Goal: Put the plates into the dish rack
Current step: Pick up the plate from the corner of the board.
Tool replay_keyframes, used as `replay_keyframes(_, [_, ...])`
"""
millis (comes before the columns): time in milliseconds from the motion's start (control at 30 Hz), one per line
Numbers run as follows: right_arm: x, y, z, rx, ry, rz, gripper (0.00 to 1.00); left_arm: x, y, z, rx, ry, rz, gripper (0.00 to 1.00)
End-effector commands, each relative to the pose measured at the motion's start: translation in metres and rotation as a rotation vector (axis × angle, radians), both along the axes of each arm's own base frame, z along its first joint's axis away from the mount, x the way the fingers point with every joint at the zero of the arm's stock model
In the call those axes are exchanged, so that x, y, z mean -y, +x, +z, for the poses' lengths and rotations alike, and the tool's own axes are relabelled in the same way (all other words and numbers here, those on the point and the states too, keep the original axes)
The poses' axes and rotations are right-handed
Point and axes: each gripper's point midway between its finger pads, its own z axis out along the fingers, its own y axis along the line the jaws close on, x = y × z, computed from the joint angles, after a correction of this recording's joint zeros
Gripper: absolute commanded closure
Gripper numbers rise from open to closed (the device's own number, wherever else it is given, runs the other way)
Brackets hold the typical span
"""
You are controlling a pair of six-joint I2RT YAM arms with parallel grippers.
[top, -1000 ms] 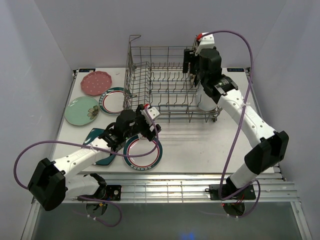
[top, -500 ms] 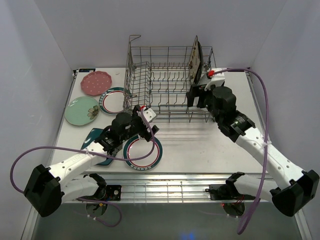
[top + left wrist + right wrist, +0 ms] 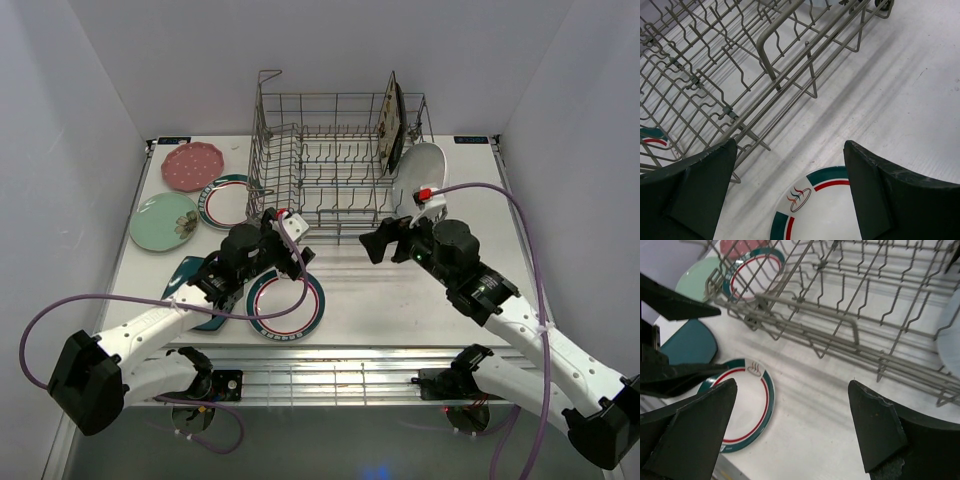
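Dish rack [image 3: 335,165] sits at back centre of the table [image 3: 400,300]. One floral sq plate [image 3: 390,125] stands upright on edge in the rack's right part. White oval plate [image 3: 422,170] leans at the rack's right end; can't tell if it's inside the wires or just against them. Left of the rack, flat on the table: pink dotted plate [image 3: 192,166] at the back, mint green plate [image 3: 165,220] nearer, and back rimmed plate [image 3: 228,200] just beside the rack's left wall. In front of the rack's left corner lies front rimmed plate [image 3: 288,305], w/ teal sq plate [image 3: 195,290] to its left, partly under the left arm. Left pincer [image 3: 293,250] hangs over the front rimmed plate's far edge, fingers wide apart, nothing between them; wrist view shows that plate [image 3: 815,200] below the gap and rack wires [image 3: 740,75] ahead. Right pincer [image 3: 375,243] hovers over bare table in front of the rack, pointing left, fingers spread wide, empty.
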Motion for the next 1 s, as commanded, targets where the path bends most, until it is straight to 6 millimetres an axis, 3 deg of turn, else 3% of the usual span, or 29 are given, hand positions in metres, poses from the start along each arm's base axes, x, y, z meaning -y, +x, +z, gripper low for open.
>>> replay_keyframes(0, [-0.022,-0.017,-0.009,-0.031,0.052,0.093,0.03,-0.004,0.002,0.015,0.039,-0.041,0.019,0.02])
replay_keyframes(33, [-0.031,-0.022,-0.006,-0.016,0.070,0.123,0.03,-0.005,0.002,0.016,0.044,-0.042,0.021,0.02])
replay_keyframes(233, [-0.053,-0.039,-0.037,-0.070,0.062,0.180,0.04,-0.011,0.006,0.022,0.063,-0.057,0.051,0.02])
replay_keyframes(500, [-0.069,-0.046,-0.079,-0.216,0.177,0.179,0.00,-0.026,0.010,0.040,0.124,-0.106,0.119,0.02])
replay_keyframes(567, [-0.071,-0.047,-0.092,-0.251,0.187,0.176,0.05,-0.030,0.012,0.044,0.136,-0.115,0.141,0.02])
replay_keyframes(967, [-0.098,-0.062,-0.127,-0.428,0.291,0.260,0.07,-0.059,0.018,0.067,0.229,-0.179,0.283,0.02])
